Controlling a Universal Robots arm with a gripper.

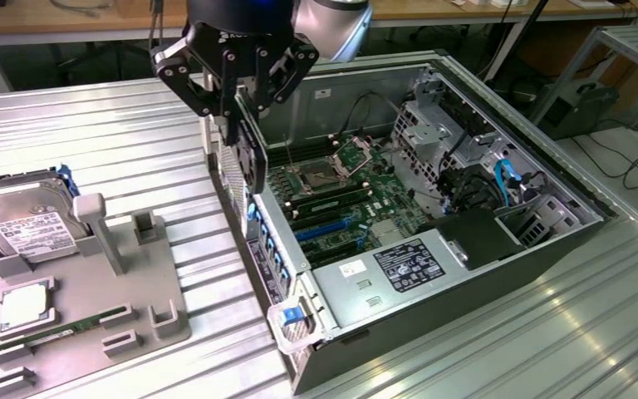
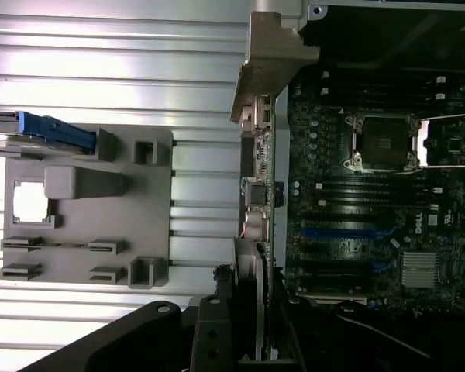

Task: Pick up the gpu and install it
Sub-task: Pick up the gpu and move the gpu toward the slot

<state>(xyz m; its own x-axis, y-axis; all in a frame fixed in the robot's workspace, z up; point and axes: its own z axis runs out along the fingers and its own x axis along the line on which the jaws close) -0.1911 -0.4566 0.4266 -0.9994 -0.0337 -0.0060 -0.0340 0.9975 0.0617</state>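
A big ribbed silver metal worktop (image 1: 97, 116) carries everything. On it lies an open grey and black computer case (image 1: 541, 274), with its green board facing up. Beside the case sits a flat grey plastic tray (image 1: 130, 307) with a boxy silver hard drive (image 1: 26, 224) in it. Above the back wall of the case hangs the black end effector (image 1: 233, 112), pinched narrow on the thin dark gpu (image 1: 242, 162). The card hangs upright, right by that wall.

My gripper (image 1: 236, 106) clamps the gpu (image 1: 248, 162) on edge over the open computer case's (image 1: 524, 270) ten-o'clock wall, with the grey parts tray (image 1: 130, 291) at eight o'clock.
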